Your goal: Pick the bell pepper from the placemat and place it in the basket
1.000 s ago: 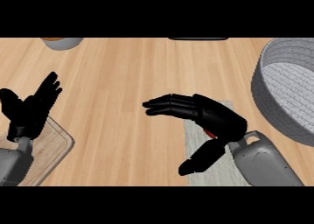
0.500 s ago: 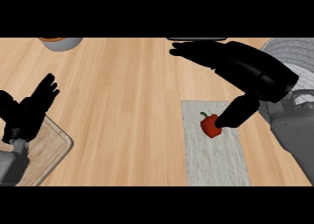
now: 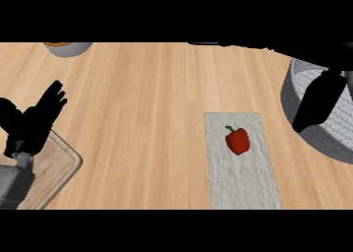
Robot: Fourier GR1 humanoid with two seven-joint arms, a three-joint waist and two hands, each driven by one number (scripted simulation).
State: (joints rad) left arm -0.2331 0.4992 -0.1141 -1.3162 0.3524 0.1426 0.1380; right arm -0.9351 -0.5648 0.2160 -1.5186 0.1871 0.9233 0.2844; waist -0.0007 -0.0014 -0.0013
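Head view: a red bell pepper [image 3: 238, 141] with a green stem lies on the upper part of a pale grey placemat [image 3: 244, 182], which lies flat on the wooden table [image 3: 150, 98]. Nothing touches the pepper. To the right stands a grey woven basket [image 3: 337, 140], partly cut off by the edge. The right hand [image 3: 318, 101] shows as a dark shape over the basket's rim, well apart from the pepper; whether its fingers are open or curled cannot be told. The left hand [image 3: 30, 120] rests at the left edge, fingers straight and spread, holding nothing, above a wooden cutting board [image 3: 55, 170]. A grey bowl [image 3: 66, 47] sits at the top left.
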